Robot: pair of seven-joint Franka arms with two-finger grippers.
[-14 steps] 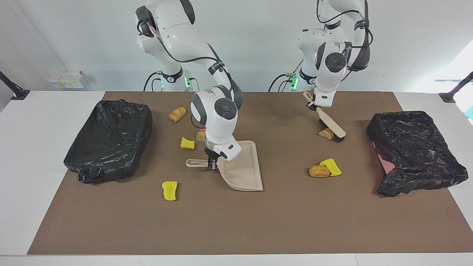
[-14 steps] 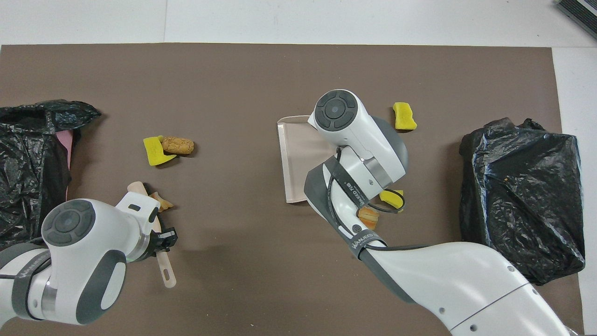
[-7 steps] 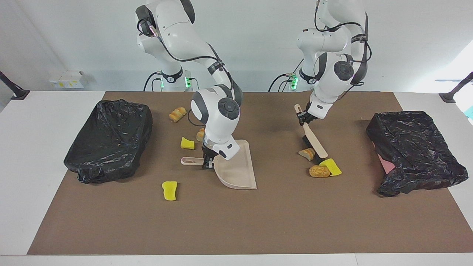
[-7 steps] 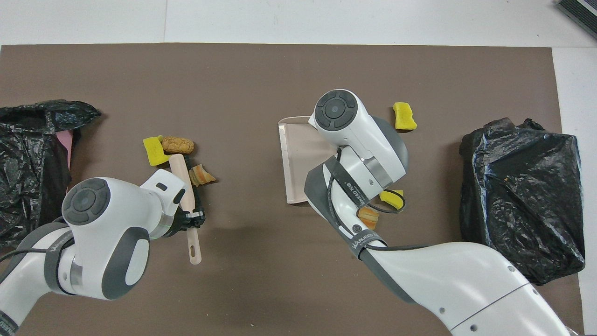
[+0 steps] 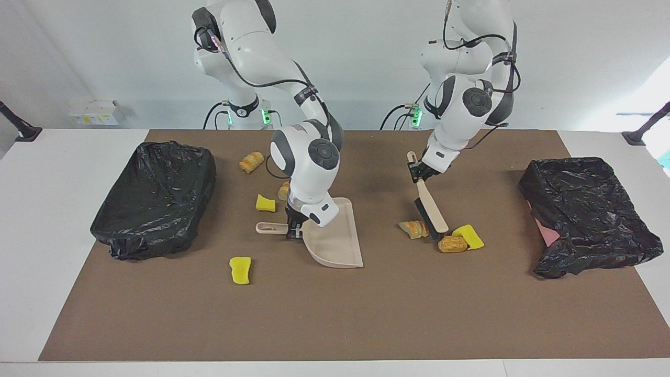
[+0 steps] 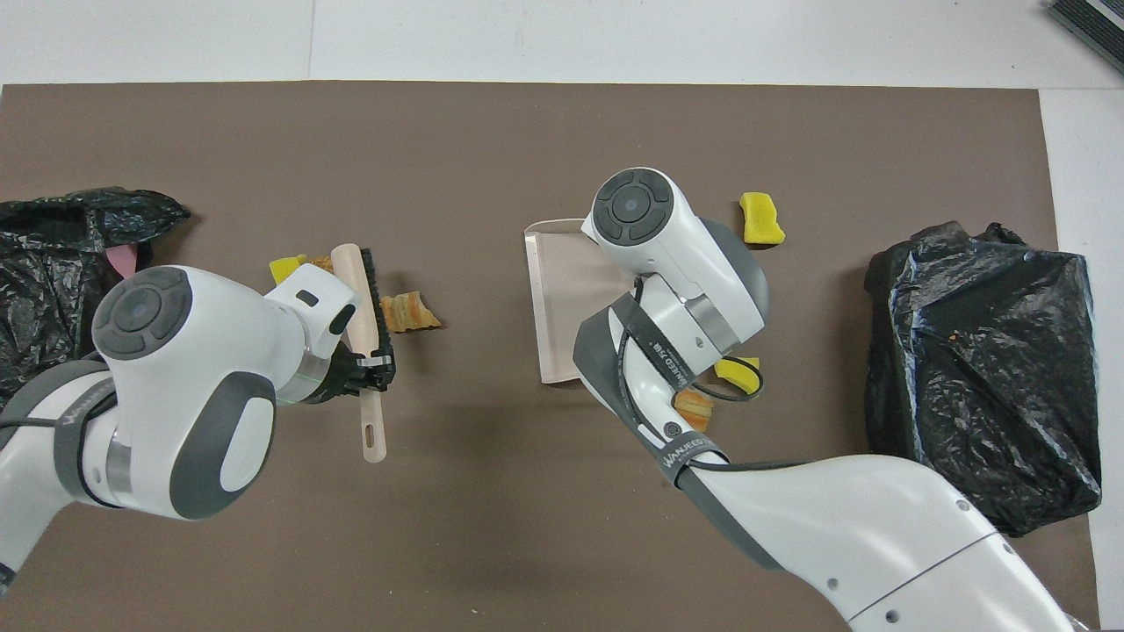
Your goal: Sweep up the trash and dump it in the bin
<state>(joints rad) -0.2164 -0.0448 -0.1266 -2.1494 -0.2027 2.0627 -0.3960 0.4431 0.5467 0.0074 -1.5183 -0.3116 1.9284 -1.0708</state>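
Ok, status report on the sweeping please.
Left gripper shut on beige brush. Right gripper shut on beige dustpan. Golden-brown bread lump between them, path clear.

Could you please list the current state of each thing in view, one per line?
Left gripper: shut on the brush handle.
Brush: tilted, bristles lifted clear of a bread slice.
Right gripper: shut on the dustpan handle.
Dustpan: empty, on the mat.
Bin at the right arm's end: open, bag-lined.

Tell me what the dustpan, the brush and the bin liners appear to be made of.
Dustpan: probably moulded plastic, beige, smooth, slightly glossy. Brush: pale beige handle, plastic or light wood, hard to tell; dark bristles underneath. Bin liners: thin black plastic film, crinkled with shiny highlights.
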